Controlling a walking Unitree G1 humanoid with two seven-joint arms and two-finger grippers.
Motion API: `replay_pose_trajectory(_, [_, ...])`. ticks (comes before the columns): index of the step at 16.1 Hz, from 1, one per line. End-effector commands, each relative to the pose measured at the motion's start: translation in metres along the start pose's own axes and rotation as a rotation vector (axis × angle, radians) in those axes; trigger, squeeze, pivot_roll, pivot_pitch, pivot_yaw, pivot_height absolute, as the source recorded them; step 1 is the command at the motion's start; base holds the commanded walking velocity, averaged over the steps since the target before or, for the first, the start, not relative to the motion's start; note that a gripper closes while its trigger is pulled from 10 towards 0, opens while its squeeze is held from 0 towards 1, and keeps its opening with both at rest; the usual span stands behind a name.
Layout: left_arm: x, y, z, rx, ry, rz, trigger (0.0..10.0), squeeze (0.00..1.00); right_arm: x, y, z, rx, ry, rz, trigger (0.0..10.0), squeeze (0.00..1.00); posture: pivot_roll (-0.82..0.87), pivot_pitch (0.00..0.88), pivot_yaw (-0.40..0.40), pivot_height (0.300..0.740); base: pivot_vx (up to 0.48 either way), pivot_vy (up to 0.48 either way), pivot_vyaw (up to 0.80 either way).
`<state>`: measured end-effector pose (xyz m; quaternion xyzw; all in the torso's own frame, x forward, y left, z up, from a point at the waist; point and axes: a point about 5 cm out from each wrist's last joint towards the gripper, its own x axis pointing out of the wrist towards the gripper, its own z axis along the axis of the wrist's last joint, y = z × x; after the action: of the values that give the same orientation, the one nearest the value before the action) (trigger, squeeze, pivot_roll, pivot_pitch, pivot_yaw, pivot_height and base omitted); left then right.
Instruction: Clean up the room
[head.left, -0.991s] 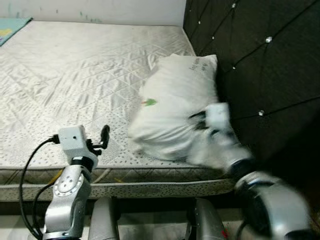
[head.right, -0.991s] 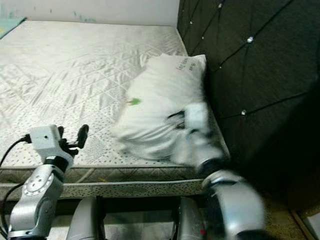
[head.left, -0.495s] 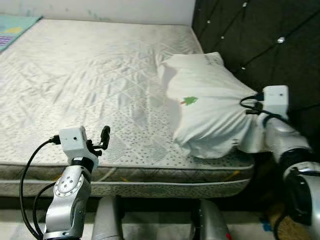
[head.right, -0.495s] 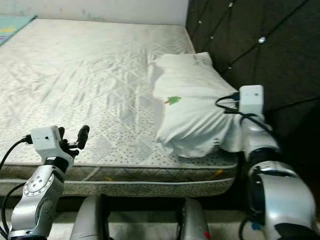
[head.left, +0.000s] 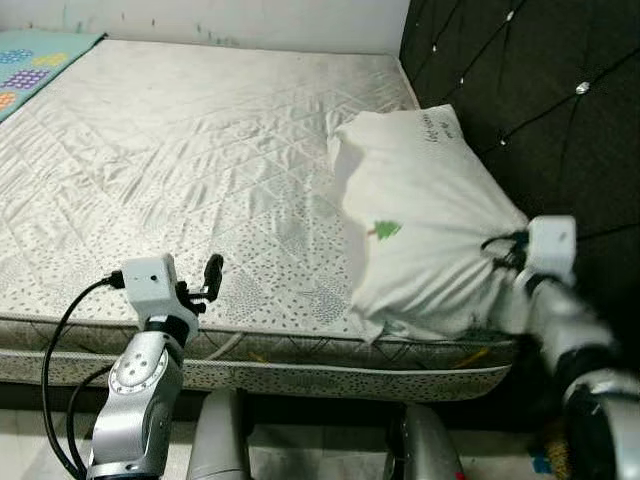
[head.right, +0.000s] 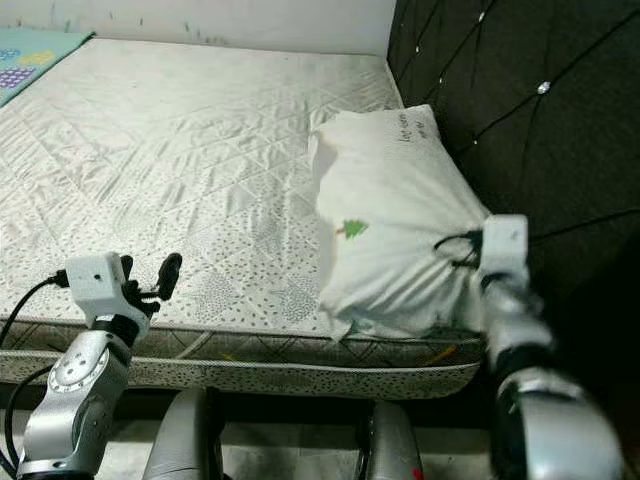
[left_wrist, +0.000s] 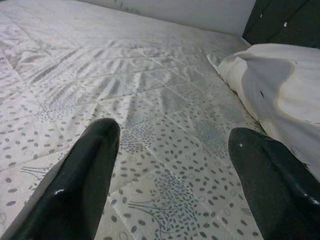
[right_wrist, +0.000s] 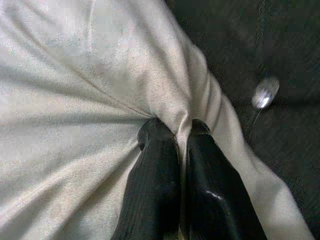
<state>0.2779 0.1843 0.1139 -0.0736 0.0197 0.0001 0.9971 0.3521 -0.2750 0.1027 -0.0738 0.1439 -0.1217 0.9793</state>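
My right gripper (right_wrist: 181, 131) had its jaws pinched almost together on a fold of the white pillow (head.left: 425, 225), the cloth bunched tight between the two black fingers (right_wrist: 155, 175). The pillow lay at the right end of the bare mattress (head.left: 180, 160), against the dark tufted headboard (head.left: 530, 90), its near corner at the mattress edge. My left gripper (left_wrist: 172, 150) hovered low over the mattress near its front edge, jaws spread wide and holding nothing, well apart from the pillow.

A fold of white pillow (right_wrist: 75, 90) fabric is pinched between the right gripper (right_wrist: 181, 131) fingers, beside dark tufted headboard (right_wrist: 240, 45).
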Motion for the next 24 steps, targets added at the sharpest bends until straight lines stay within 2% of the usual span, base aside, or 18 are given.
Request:
replay_pose_trajectory(1, [-0.001, 0.002, -0.003, 0.015, 0.011, 0.001, 10.0, 0.00, -0.002, -0.008, -0.004, 0.036, -0.011, -0.045, 0.0, 0.00, -0.03, 0.009, -0.029, 0.550, 0.000, 0.000, 0.00])
replay_pose_trajectory(7, [-0.003, 0.004, -0.005, 0.023, 0.024, 0.013, 10.0, 0.00, -0.015, -0.012, -0.031, 0.023, -0.005, -0.048, 0.0, 0.00, -0.02, 0.025, -0.023, 0.550, 0.000, 0.000, 0.00])
replay_pose_trajectory(10, [-0.004, 0.004, -0.005, 0.026, 0.028, 0.007, 10.0, 0.00, -0.030, -0.012, -0.051, 0.025, 0.008, -0.046, 0.0, 0.00, -0.03, 0.032, -0.017, 0.550, 0.000, 0.000, 0.00])
replay_pose_trajectory(18, [0.000, 0.000, -0.005, 0.028, 0.032, -0.017, 10.0, 0.00, -0.065, -0.007, -0.081, 0.073, 0.032, -0.067, 0.0, 0.00, -0.04, 0.033, 0.006, 0.550, 0.000, 0.000, 0.00])
replay_pose_trajectory(20, [0.001, -0.001, -0.005, 0.028, 0.033, -0.018, 10.0, 0.00, -0.061, -0.004, -0.078, 0.071, 0.028, -0.062, 0.0, 0.00, -0.05, 0.033, 0.008, 0.550, 0.000, 0.000, 0.00])
replay_pose_trajectory(21, [0.002, -0.001, -0.005, 0.028, 0.033, -0.020, 10.0, 0.00, -0.054, -0.001, -0.070, 0.064, 0.016, -0.053, 0.0, 0.00, -0.05, 0.032, 0.005, 0.550, 0.000, 0.000, 0.00])
replay_pose_trajectory(22, [0.003, -0.002, -0.004, 0.028, 0.029, -0.020, 10.0, 0.00, -0.041, 0.001, -0.053, 0.052, -0.014, -0.039, 0.0, 0.00, -0.04, 0.030, 0.002, 0.550, 0.000, 0.000, 0.00])
replay_pose_trajectory(24, [0.003, -0.001, -0.003, 0.027, 0.024, -0.015, 10.0, 0.00, -0.028, 0.000, -0.036, 0.037, -0.039, -0.028, 0.0, 0.00, -0.03, 0.027, -0.006, 0.550, 0.000, 0.000, 0.00])
